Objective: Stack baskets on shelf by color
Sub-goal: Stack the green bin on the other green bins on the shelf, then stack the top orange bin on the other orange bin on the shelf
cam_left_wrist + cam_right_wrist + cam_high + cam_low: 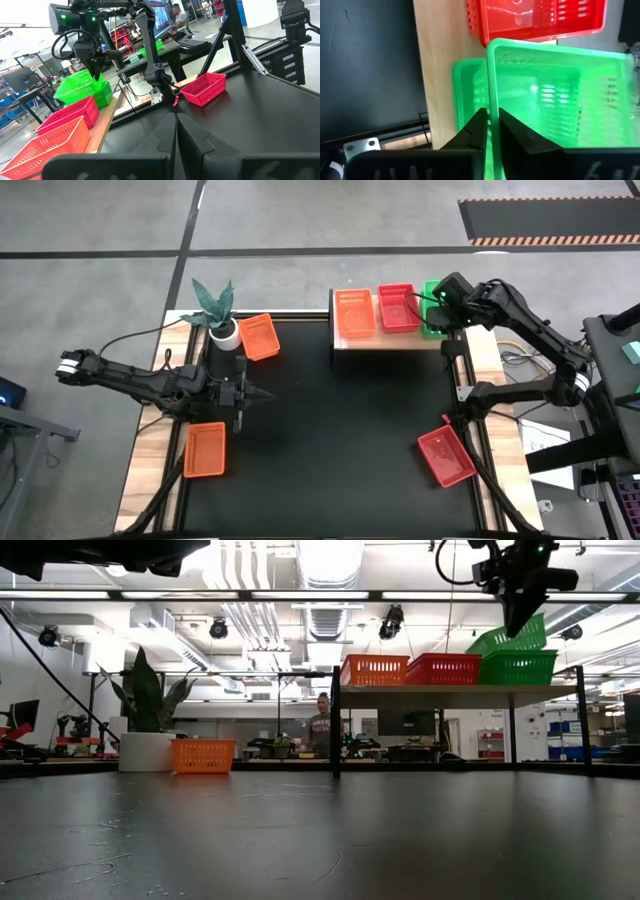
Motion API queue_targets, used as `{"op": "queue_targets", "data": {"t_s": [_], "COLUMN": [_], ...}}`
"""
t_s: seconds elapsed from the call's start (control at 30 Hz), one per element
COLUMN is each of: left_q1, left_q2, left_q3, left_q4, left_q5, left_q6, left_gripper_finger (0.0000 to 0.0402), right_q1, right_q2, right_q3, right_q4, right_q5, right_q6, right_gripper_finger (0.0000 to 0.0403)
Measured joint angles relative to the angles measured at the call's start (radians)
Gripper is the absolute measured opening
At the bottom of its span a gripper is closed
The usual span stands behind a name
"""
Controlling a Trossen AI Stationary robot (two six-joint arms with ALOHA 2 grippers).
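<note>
From above, the right gripper (437,302) hangs over the green end of the shelf (345,342), while the left gripper (262,393), clenched on nothing, waits over the tabletop near the plant pot (224,332). At table height, a tilted green basket (510,637) sits above another green basket (518,667) on the shelf, beside the red and orange ones. The right wrist camera shows the fingers (476,131) pinching the tilted basket's rim.
</note>
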Motion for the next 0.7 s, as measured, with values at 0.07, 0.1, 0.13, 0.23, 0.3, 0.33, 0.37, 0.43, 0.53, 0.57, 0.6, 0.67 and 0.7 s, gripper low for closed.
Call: {"op": "queue_targets", "data": {"t_s": [0.07,0.1,0.13,0.23,0.3,0.33,0.37,0.43,0.53,0.57,0.6,0.67,0.7], "left_q1": [0.000,0.000,0.000,0.000,0.000,0.000,0.000,0.000,0.000,0.000,0.000,0.000,0.000], "left_q2": [0.000,0.000,0.000,0.000,0.000,0.000,0.000,0.000,0.000,0.000,0.000,0.000,0.000], "left_q3": [0.000,0.000,0.000,0.000,0.000,0.000,0.000,0.000,0.000,0.000,0.000,0.000,0.000], "left_q4": [0.000,0.000,0.000,0.000,0.000,0.000,0.000,0.000,0.000,0.000,0.000,0.000,0.000], "left_q5": [0.000,0.000,0.000,0.000,0.000,0.000,0.000,0.000,0.000,0.000,0.000,0.000,0.000], "left_q6": [0.000,0.000,0.000,0.000,0.000,0.000,0.000,0.000,0.000,0.000,0.000,0.000,0.000], "left_gripper_finger": [0.0000,0.0000,0.0000,0.0000,0.0000,0.0000,0.0000,0.0000,0.0000,0.0000,0.0000,0.0000,0.0000], "right_q1": [0.000,0.000,0.000,0.000,0.000,0.000,0.001,0.001,0.001,0.001,0.001,0.001,0.001], "right_q2": [0.002,0.003,0.003,0.003,0.000,-0.001,-0.005,-0.008,-0.008,-0.008,-0.008,-0.009,-0.009], "right_q3": [0.000,0.000,0.000,0.000,0.000,0.000,0.000,0.009,0.036,0.046,0.056,0.072,0.078], "right_q4": [0.000,0.001,0.001,0.001,0.000,0.000,-0.002,-0.014,-0.026,-0.039,-0.047,-0.055,-0.060], "right_q5": [0.000,0.000,0.000,0.002,0.008,0.008,0.008,0.009,0.008,0.007,0.007,0.001,-0.018], "right_q6": [0.004,0.004,0.004,0.014,0.023,0.024,0.026,0.043,0.108,0.127,0.151,0.231,0.277], "right_gripper_finger": [0.0036,0.0042,0.0049,0.0066,0.0074,0.0076,0.0076,0.0075,0.0070,0.0068,0.0067,0.0062,0.0058]}}
